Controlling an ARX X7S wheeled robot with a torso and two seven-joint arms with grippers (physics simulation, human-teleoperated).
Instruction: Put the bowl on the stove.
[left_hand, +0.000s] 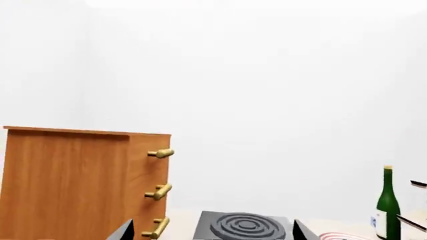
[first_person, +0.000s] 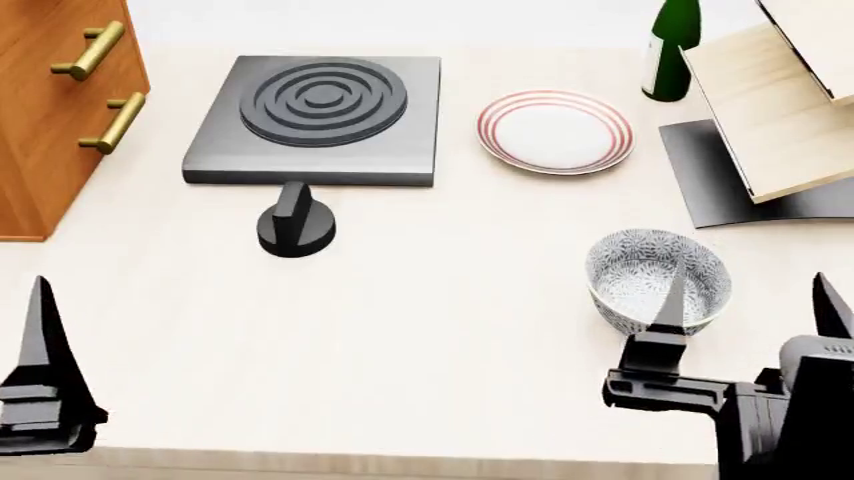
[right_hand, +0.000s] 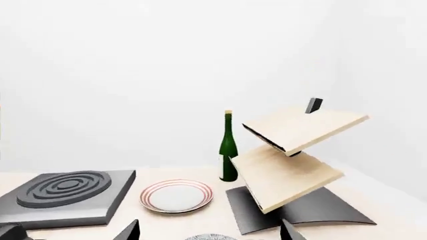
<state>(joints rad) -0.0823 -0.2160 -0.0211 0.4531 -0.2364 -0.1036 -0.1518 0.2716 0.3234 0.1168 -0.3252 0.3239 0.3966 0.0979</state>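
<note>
I see the bowl (first_person: 659, 279) resting on the table (first_person: 441, 330) at the near right, well apart from the stove (first_person: 318, 118) at the far left. My right gripper (first_person: 747, 300) sits just in front of the bowl with jaws apart and empty. The left gripper (first_person: 43, 385) is open and empty too.

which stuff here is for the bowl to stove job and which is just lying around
For the job: bowl, stove, right gripper open next to the bowl.

Lying about: plate, knob, bottle, wooden rack, drawer cabinet.
</note>
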